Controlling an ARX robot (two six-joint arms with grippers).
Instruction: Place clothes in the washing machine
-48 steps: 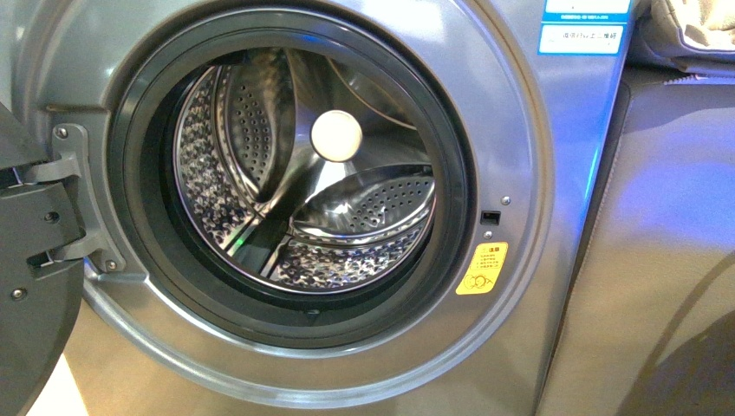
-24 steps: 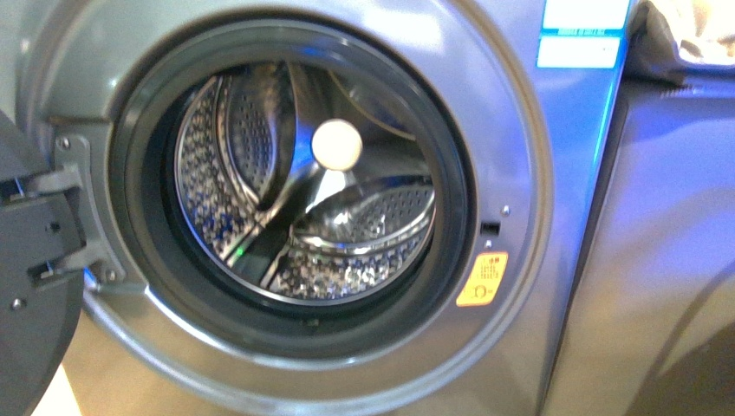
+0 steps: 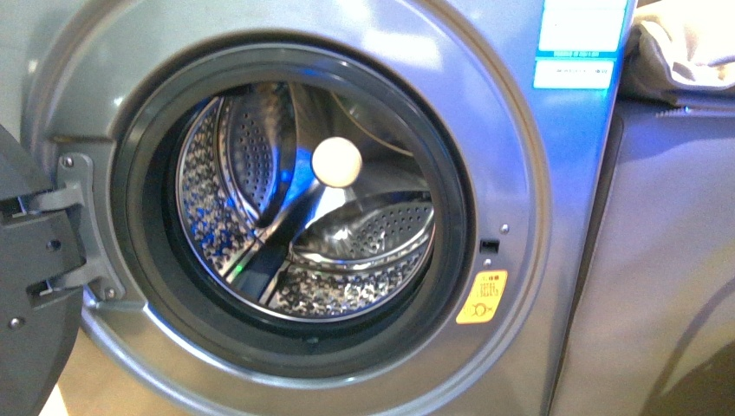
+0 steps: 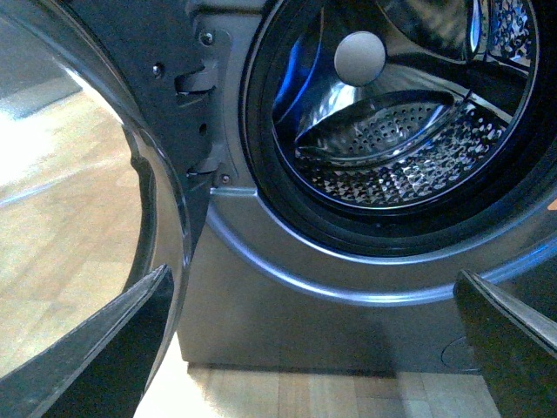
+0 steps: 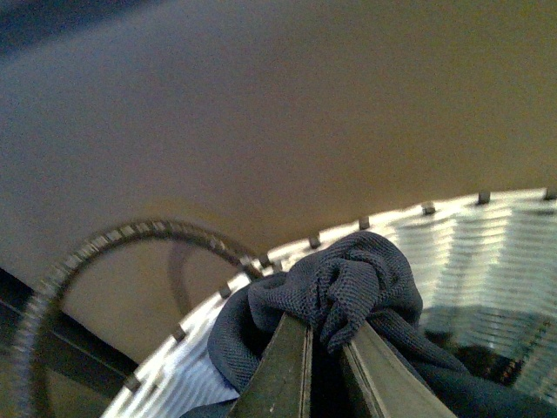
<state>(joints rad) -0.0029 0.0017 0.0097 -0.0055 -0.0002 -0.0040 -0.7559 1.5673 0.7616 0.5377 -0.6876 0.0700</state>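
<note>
The silver-grey washing machine [image 3: 520, 173] fills the front view, its porthole open onto the shiny perforated drum [image 3: 303, 208]; no clothes show in it. Neither arm shows in the front view. In the right wrist view my right gripper [image 5: 324, 335] is shut on the dark navy-grey clothes [image 5: 348, 287], which bunch above the fingertips and hang over a white slatted basket's rim [image 5: 261, 266]. In the left wrist view my left gripper [image 4: 322, 305] is open and empty, low before the washing machine [image 4: 287, 305], facing the drum [image 4: 392, 131].
The open door [image 3: 26, 277] hangs at the left on its hinge [image 3: 78, 217]; it also shows in the left wrist view [image 4: 113, 131]. A taupe cabinet [image 3: 667, 260] stands right of the machine with a beige cloth [image 3: 685, 52] on top. Wooden floor [image 4: 61, 218] lies below.
In the front view the machine has slid downward in the picture; more of its upper rim and the beige cloth shows now.
</note>
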